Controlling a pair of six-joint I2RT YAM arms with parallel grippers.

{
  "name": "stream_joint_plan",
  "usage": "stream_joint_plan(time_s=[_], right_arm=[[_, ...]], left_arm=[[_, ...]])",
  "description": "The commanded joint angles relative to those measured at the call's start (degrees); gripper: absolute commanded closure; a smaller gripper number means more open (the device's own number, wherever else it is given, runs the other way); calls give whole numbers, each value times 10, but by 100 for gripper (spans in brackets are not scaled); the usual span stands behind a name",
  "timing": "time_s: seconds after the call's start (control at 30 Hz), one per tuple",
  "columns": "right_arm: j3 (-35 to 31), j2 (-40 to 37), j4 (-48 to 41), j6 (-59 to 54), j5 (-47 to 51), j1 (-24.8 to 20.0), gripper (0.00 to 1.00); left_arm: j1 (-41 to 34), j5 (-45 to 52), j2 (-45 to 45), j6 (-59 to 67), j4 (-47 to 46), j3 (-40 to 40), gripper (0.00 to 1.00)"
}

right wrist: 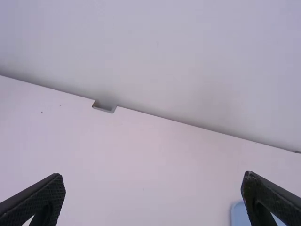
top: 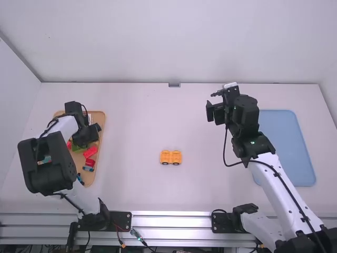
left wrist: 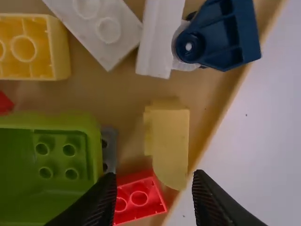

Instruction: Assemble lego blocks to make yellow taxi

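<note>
Above the wooden tray (left wrist: 121, 101), the left gripper (left wrist: 155, 174), spread, needed careful centring around the yellow curved block (left wrist: 170, 141).

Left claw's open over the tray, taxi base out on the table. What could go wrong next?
Left claw might clip the red brick right beside the yellow block when closing.
The tray's rim runs close along the block's other side, so a finger could jam there.
The yellow base stands unheld; pressing a block on may shove it.
</note>
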Motion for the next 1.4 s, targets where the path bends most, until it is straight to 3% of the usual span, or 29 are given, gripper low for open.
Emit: stream_joint_plan(time_s=[0.0, 1.37], right_arm=[[-3, 6, 0, 6, 1, 2, 1], [-3, 6, -3, 6, -17, 2, 1]], left_arm=[[-5, -11, 4, -6, 7, -12, 56], [-5, 13, 4, 40, 198, -123, 64]])
